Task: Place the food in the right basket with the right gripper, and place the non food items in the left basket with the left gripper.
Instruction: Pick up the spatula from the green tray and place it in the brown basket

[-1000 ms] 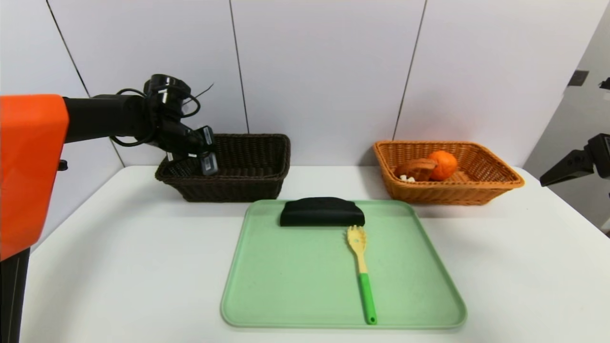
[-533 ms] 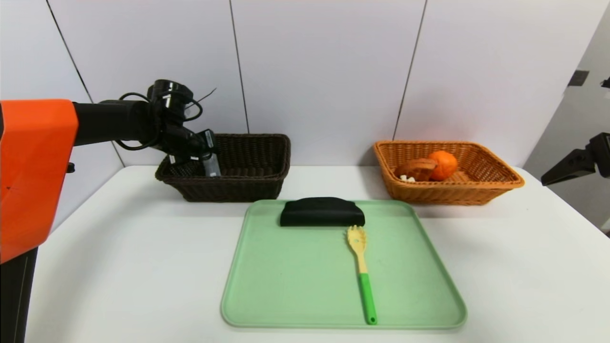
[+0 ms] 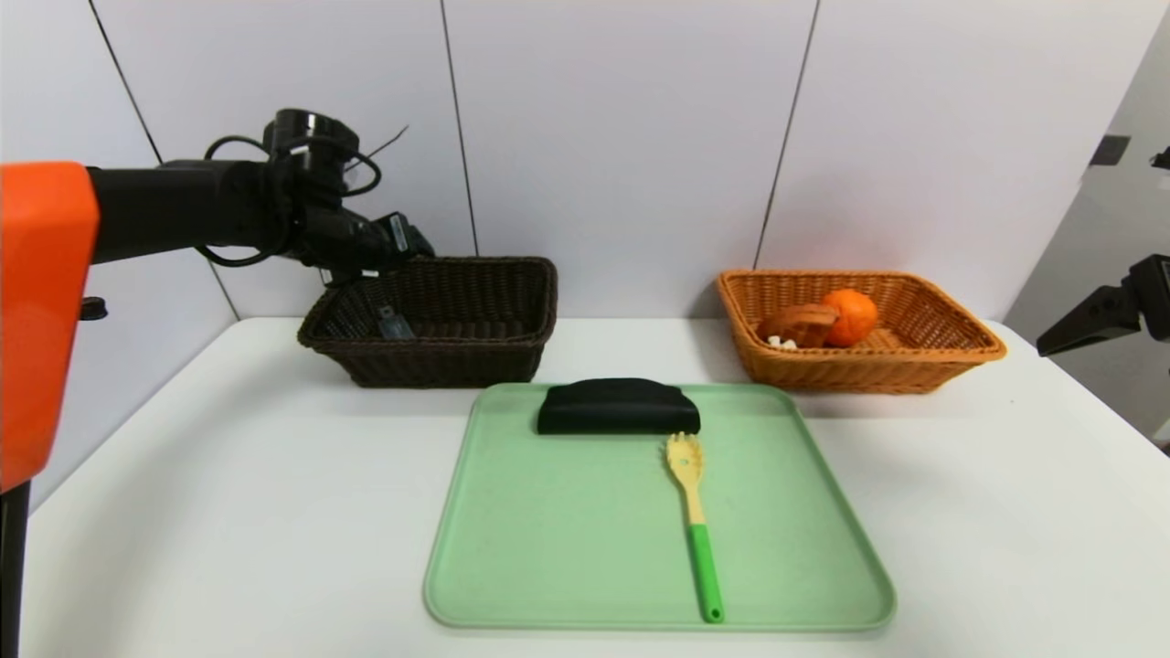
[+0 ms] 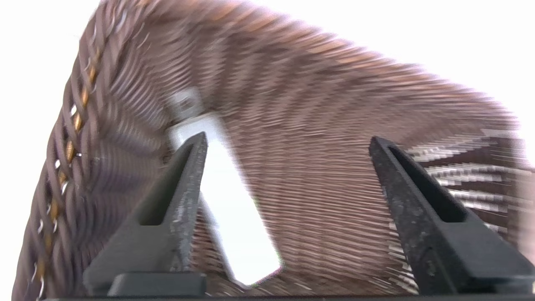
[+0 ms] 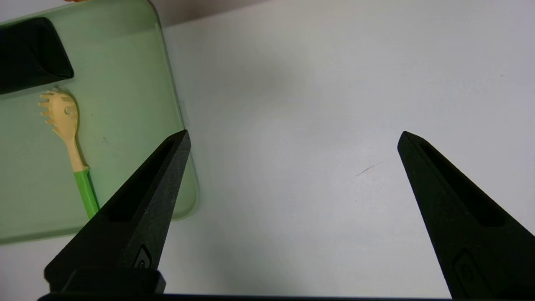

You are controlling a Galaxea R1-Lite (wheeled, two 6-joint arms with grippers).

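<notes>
Centrally, one smooth white table (image 3: 228, 512), bearing one flat, rounded-corner pale green tray (image 3: 567, 548) at 6 o'clock. Further back, two woven wicker baskets: dark brown left basket (image 3: 475, 352) at 11 o'clock, tan-orange right basket (image 3: 914, 361) at 1 o'clock, well apart. Inside the right basket, one round orange (image 3: 850, 316) touching one brown bread-like piece (image 3: 798, 323), with tiny white bits beside them. On the tray's far edge, one black, soft-looking pouch (image 3: 617, 408); just in front, one pasta spoon (image 3: 692, 512), yellow toothed head, green handle. Above the left basket's far-left part, left gripper (image 4: 288, 142) with jaws spread wide, holding nothing; below it, one small flat pale rectangular item (image 4: 225, 196) lying on the basket's weave. At 3 o'clock, above the table's right part, right gripper (image 5: 292, 138) parked, jaws spread, empty.
</notes>
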